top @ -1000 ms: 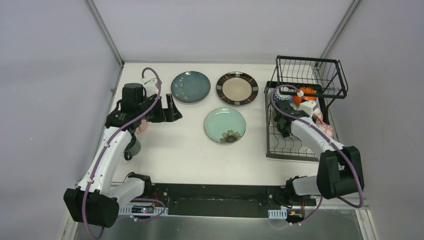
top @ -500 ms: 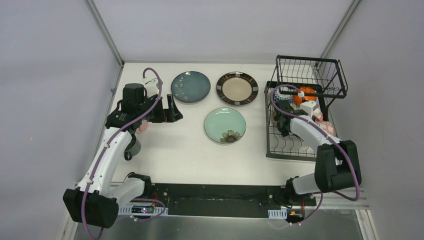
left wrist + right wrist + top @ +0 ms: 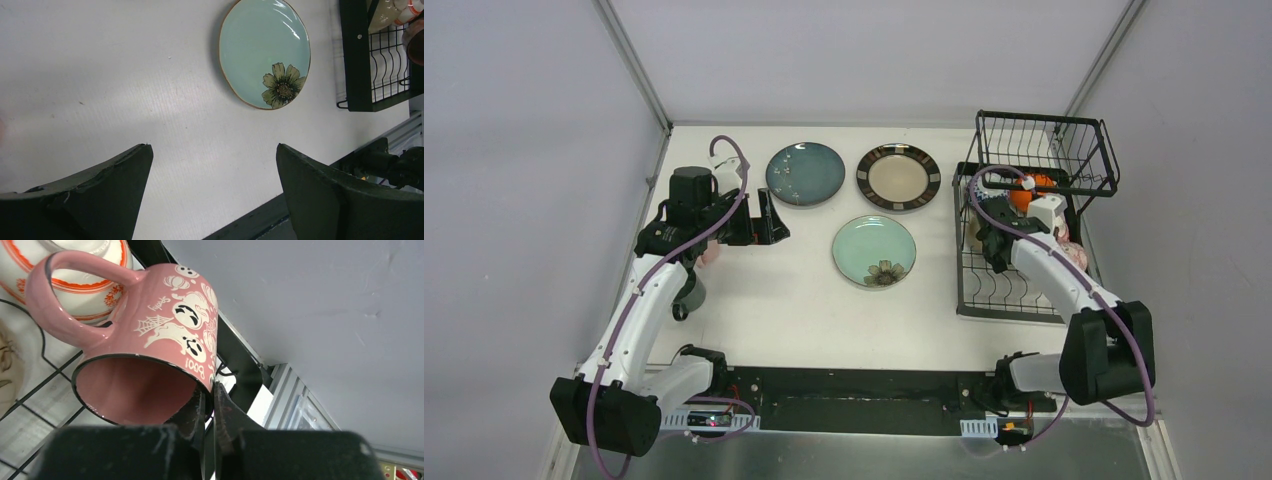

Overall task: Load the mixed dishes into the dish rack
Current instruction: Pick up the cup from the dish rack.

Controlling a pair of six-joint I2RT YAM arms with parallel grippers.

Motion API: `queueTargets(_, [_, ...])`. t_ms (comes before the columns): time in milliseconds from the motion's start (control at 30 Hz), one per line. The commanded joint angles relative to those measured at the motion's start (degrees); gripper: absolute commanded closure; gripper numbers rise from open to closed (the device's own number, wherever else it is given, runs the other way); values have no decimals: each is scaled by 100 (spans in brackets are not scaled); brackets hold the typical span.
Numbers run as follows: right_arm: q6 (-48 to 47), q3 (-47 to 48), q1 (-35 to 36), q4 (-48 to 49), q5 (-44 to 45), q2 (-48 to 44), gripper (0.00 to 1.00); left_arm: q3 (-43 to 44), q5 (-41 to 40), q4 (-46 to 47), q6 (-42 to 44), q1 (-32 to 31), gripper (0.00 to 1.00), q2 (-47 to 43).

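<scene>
A pink cup [image 3: 150,340] with ghost prints lies tilted over the wires of the dish rack [image 3: 1014,300], next to a white bowl with orange trim [image 3: 75,270]. My right gripper [image 3: 212,405] is shut on the cup's rim, one finger inside and one outside. In the top view that gripper [image 3: 992,245] sits low in the rack's tray, below an orange bowl [image 3: 1036,186]. Three plates lie flat on the table: dark teal [image 3: 805,173], dark-rimmed beige [image 3: 898,177] and mint green with a flower [image 3: 874,250]. My left gripper [image 3: 764,215] hangs open and empty left of the plates.
The rack's raised basket tier [image 3: 1044,150] stands at the back right. Something pink [image 3: 711,255] and a dark cup [image 3: 689,295] sit under my left arm by the left wall. The mint plate [image 3: 265,50] lies ahead of the left gripper [image 3: 215,150].
The right gripper has closed on the pink cup's rim, and the right arm's elbow has swung a little outward. The left arm has not moved.
</scene>
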Motion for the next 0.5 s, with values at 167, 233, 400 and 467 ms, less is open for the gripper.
queueTargets(167, [430,1242,724,-1265,926,-547,100,13,106,136,186,-35,1,-249])
queueTargets(233, [573,1463,908,-1590,943,-609,100,24,78,99,178,-35,1,-256])
queueTargets(400, [787,1920,1397,-2317,875,-744,100,56,-14,55,88,-35,1,-273])
queueTargets(467, [900,2078,1651,-2645,754,-773,100,48,30,33,39,-37,1,-264])
